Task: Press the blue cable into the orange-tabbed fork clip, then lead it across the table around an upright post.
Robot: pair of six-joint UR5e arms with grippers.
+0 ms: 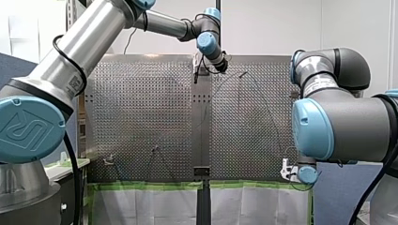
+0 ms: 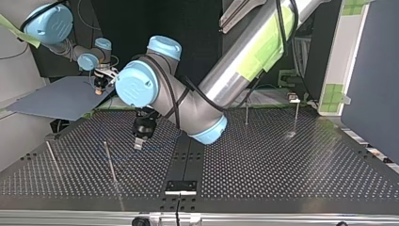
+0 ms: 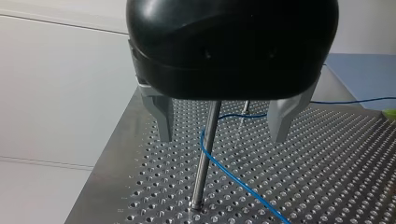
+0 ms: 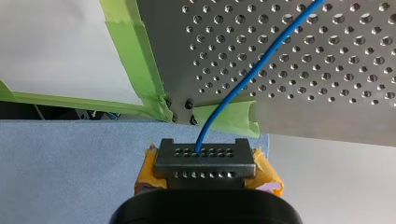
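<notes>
On the desk [image 3: 327,177], at the front view's twelve o'clock, my released left fingers [image 3: 163,121] were beside the post [image 3: 203,168]; my right fingers [image 4: 266,175] clenched the blue cable [image 3: 233,179], best kept taut.

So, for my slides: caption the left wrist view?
Open left end effector is beside an upright post; blue cable bends around it.

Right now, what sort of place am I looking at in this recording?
Probably a robotics lab cell: my left arm and my right arm work at a perforated table fitted with an upright post, a blue cable running across it.
</notes>
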